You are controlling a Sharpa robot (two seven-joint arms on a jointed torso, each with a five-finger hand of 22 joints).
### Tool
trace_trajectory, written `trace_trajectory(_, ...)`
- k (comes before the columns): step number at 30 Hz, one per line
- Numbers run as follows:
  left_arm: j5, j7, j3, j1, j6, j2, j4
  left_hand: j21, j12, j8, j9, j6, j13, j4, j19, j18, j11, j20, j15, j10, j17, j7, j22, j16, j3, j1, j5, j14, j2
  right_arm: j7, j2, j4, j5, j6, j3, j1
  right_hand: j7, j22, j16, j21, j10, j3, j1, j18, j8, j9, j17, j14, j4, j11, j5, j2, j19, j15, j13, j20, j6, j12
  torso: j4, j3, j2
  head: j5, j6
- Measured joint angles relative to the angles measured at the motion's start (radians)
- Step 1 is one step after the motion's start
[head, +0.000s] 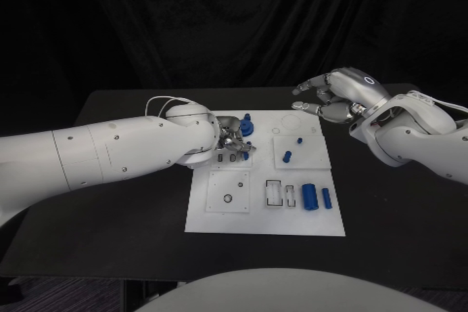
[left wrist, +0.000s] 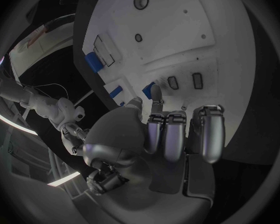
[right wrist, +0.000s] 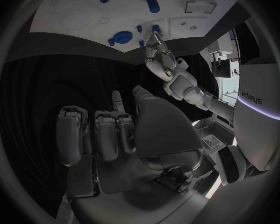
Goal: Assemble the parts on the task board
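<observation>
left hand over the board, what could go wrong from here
1. The left hand works at the far left part of the white board, with its fingers close to a blue gear-like part and a small blue piece. A small slip might knock either one.
2. The left arm hides that corner from the head view, so alignment there is hard to judge.
3. The right hand hovers beyond the board's far right corner, holding nothing, so the board may shift.

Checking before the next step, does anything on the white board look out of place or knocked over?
Nothing stands out. The task board lies flat, the blue parts rest on it, and the left robot hand is at its far left corner.
</observation>
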Motion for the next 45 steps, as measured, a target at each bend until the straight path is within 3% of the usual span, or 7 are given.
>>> trace_trajectory(45, 0.0, 0.002, 0.0, -0.007, 0.026, 0.026, -0.038, -0.012, 0.0, -0.044, 0.01, 0.0, 0.0, -0.024, -0.007, 0.0, 0.0, -0.007, -0.004, 0.0, 0.0, 0.0, 0.0, 0.0, 0.029, 0.028, 0.012, -0.004, -0.009, -0.001, 0.006, -0.004, 0.0, 0.013, 0.0, 0.0, 0.004, 0.0, 0.0, 0.0, 0.0, 0.0, 0.0, 0.0, 0.0, -0.003, 0.0, -0.004, 0.0, 0.0, 0.004, 0.008, 0.0, 0.004, 0.0, 0.0, 0.004, 0.0, -0.0001, 0.001, -0.001, 0.0, 0.0)
